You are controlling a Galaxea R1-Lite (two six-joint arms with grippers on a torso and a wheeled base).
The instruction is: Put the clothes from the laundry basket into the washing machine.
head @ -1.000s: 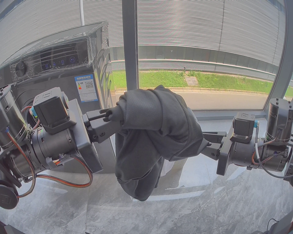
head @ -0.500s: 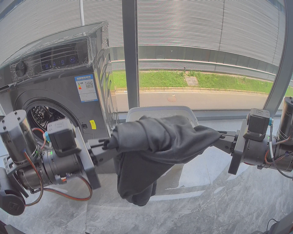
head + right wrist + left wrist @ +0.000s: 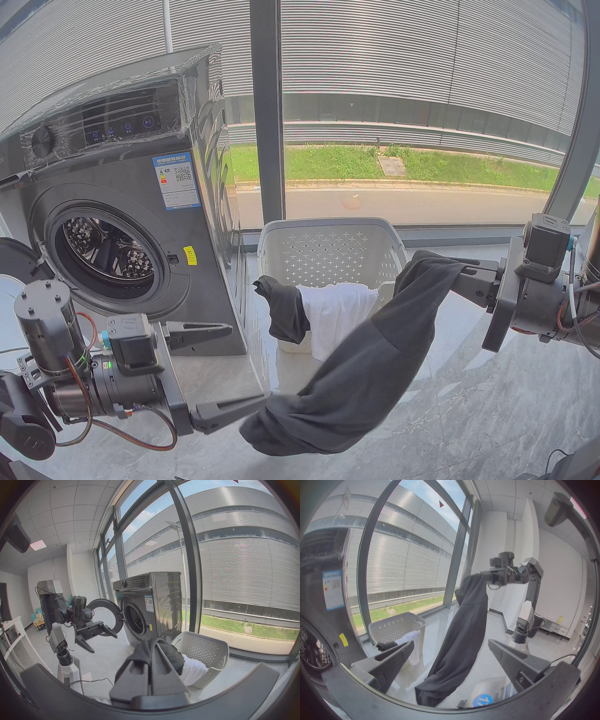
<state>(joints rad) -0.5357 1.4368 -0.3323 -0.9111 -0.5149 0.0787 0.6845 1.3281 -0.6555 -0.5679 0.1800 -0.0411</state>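
The long dark grey fabric garment (image 3: 369,362) hangs in front of the white perforated plastic laundry basket (image 3: 331,244). Its long axis slants from the right end effector (image 3: 467,273), clamped on its upper end, down leftward to a bunched end beside the wide-open left end effector (image 3: 249,361).

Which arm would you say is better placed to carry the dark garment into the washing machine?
Probably the right: the right gripper is shut on the dark garment; the left gripper, though nearer the washing machine, is open.
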